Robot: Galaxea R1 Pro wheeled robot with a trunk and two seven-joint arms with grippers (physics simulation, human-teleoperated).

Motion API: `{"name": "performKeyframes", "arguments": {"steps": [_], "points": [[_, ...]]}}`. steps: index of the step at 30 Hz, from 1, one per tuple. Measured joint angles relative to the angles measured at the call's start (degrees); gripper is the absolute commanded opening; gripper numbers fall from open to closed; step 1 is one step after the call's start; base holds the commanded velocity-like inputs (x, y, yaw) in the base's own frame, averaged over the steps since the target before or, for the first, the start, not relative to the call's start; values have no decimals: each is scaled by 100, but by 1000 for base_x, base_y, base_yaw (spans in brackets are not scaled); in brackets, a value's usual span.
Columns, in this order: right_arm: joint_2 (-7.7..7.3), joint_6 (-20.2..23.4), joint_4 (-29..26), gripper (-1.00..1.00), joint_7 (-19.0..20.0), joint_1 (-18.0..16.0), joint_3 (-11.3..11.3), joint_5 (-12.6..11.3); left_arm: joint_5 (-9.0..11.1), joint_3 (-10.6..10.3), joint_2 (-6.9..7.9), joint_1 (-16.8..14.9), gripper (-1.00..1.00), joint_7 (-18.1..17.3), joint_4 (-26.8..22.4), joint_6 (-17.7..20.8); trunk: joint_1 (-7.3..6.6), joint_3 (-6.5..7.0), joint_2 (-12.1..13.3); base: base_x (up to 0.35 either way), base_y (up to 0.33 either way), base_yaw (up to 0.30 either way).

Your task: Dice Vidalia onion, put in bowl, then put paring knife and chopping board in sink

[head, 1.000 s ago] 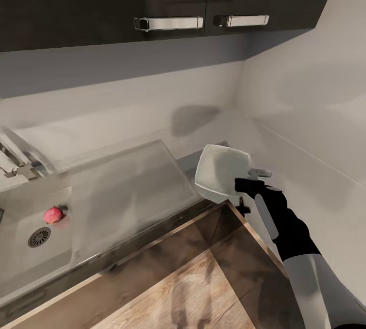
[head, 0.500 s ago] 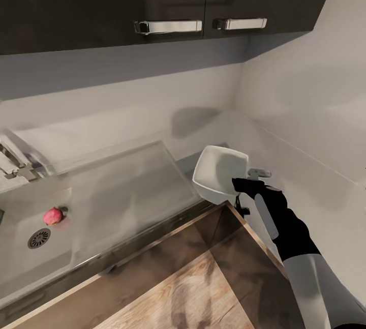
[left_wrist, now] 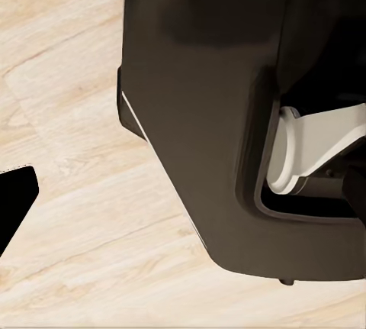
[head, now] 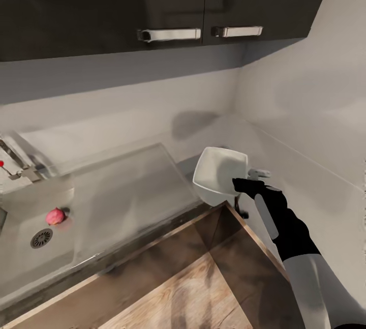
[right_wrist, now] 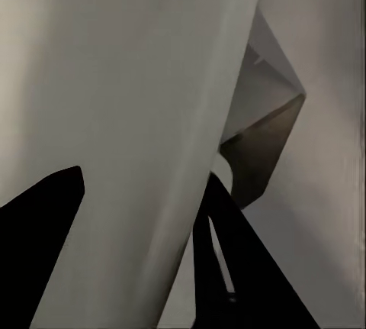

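Countertop (head: 127,186): glossy, the view of it shifted slightly since a second ago.
Sink (head: 20,258): holds the Vidalia onion (head: 55,215), untouched.
Bowl (head: 219,174): tilted, carried, barely moved.
Right gripper (head: 243,184): clamped on the bowl's rim.
Left gripper: finger state unclear.
Dicing not begun.

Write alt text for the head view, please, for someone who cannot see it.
The robot's right claw holds a tilted shallow white squarish bowl by its rim above the glossy grey countertop. At left, a small pinkish-red onion lies in the grey steel sink.
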Motion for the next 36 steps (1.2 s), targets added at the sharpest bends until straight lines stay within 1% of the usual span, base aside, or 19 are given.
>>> {"name": "performKeyframes", "arguments": {"steps": [4,8,32,36], "points": [[0,0,0,-100,0,0,0,-1,0,0,2,0,100,0,16,0,1,36,0,-280,0,0],[0,0,0,-100,0,-1,0,-1,-6,3,6,0,100,0,9,-3,-2,72,-1,-106,0,0],[3,-1,0,-100,0,0,5,-8,-8,4,9,0,100,0,-5,-9,-2,286,-1,-5,0,0],[3,0,0,-100,0,-2,5,-12,-8,4,9,0,100,0,1,-9,-2,299,0,0,0,0]]}}
